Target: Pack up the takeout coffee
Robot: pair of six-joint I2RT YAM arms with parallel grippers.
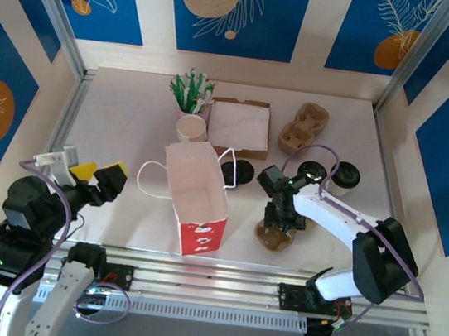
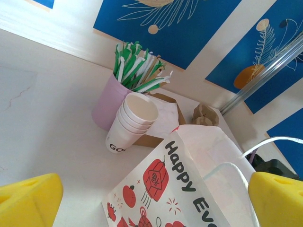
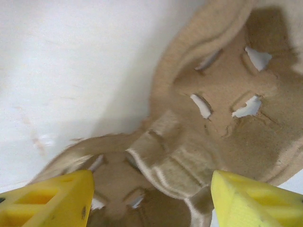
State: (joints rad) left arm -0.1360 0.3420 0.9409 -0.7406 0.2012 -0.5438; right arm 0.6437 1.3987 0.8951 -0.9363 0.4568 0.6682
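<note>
Carrier (image 3: 222, 94): flat on table under R gripper (image 3: 151, 198), jaws spread astride centre ridge, nothing pinched. L gripper (image 1: 100, 174): spread wide, empty, beside bag (image 1: 196, 189). Coffees (image 1: 313, 171): lidded, stood behind R arm, apart from carrier; ridge prob. best gripped squarely, w/o crushing.

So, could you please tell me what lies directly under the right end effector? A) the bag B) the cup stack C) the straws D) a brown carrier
D: the right wrist view shows a brown carrier lying just below the right end effector, framed by its open jaws.
</note>
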